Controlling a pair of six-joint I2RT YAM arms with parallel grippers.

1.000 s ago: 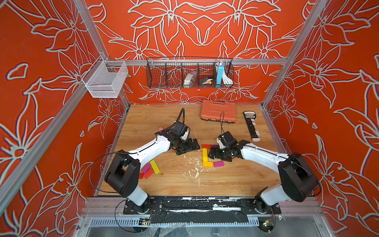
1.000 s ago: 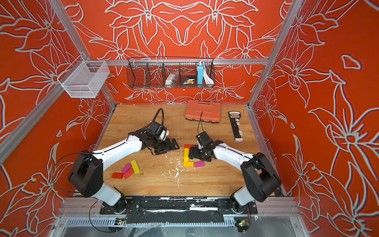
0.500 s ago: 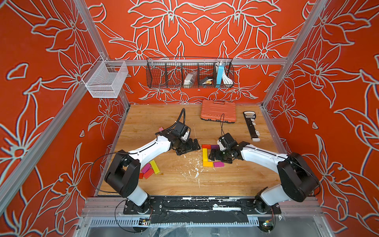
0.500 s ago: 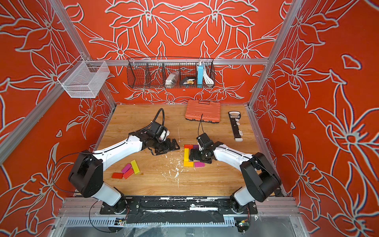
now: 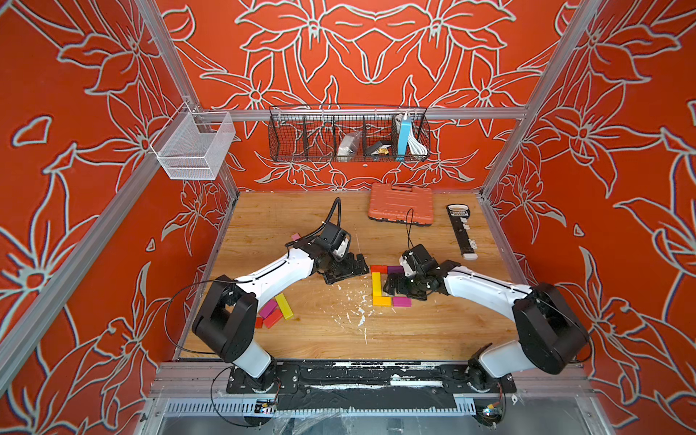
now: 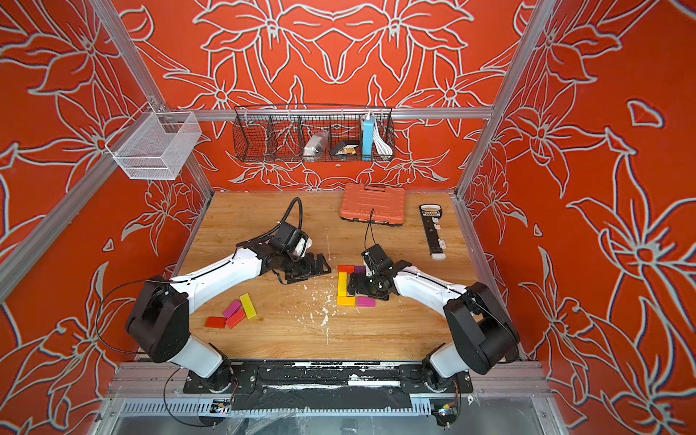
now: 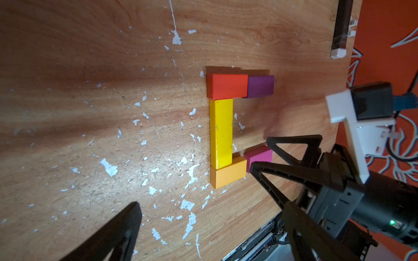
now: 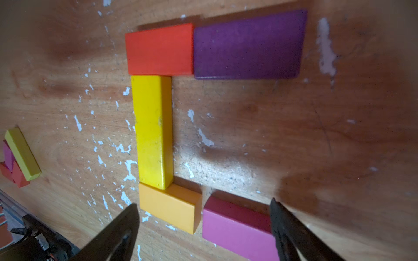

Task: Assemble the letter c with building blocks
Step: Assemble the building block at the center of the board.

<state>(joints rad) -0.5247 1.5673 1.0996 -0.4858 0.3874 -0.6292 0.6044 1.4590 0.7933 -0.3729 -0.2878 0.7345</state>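
Note:
Five building blocks lie flat as a C at the table's middle: a red block [image 5: 379, 269] and a purple block [image 5: 394, 269] on the far arm, a yellow bar [image 5: 376, 284] as the spine, an orange block [image 5: 381, 301] and a pink block [image 5: 401, 301] on the near arm. My right gripper [image 8: 203, 203] hangs open just over the near arm, one finger outside the orange block [image 8: 168, 205] and one at the pink block's [image 8: 237, 228] far end. My left gripper [image 5: 348, 271] is open and empty, left of the C. Spare blocks [image 5: 277, 310] lie near the left arm's base.
An orange ribbed tool case [image 5: 400, 203] and a black power strip [image 5: 462, 231] lie at the back right. A lone pink block [image 5: 295, 237] sits behind the left arm. Wire baskets [image 5: 348, 133] hang on the back wall and a white mesh basket [image 5: 192, 147] on the left rail.
My right gripper has shifted slightly over the C, uncovering the purple block. The blocks and the left arm have not visibly moved.

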